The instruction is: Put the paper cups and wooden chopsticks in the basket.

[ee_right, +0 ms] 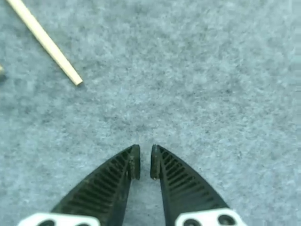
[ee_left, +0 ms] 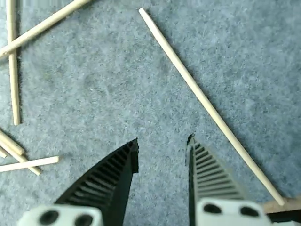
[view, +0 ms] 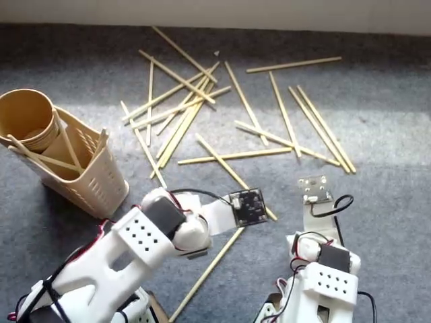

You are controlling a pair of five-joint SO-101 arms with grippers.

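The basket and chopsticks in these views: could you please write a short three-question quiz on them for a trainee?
1. True or false: the paper cups already sit in the basket.
2. Pick one. The left pincer is: A) open and empty; B) shut on a chopstick; C) holding a cup.
3. Short answer: where do most of the chopsticks lie?

Key: 1 true. 2 A. 3 loose on the grey carpet, outside the basket.
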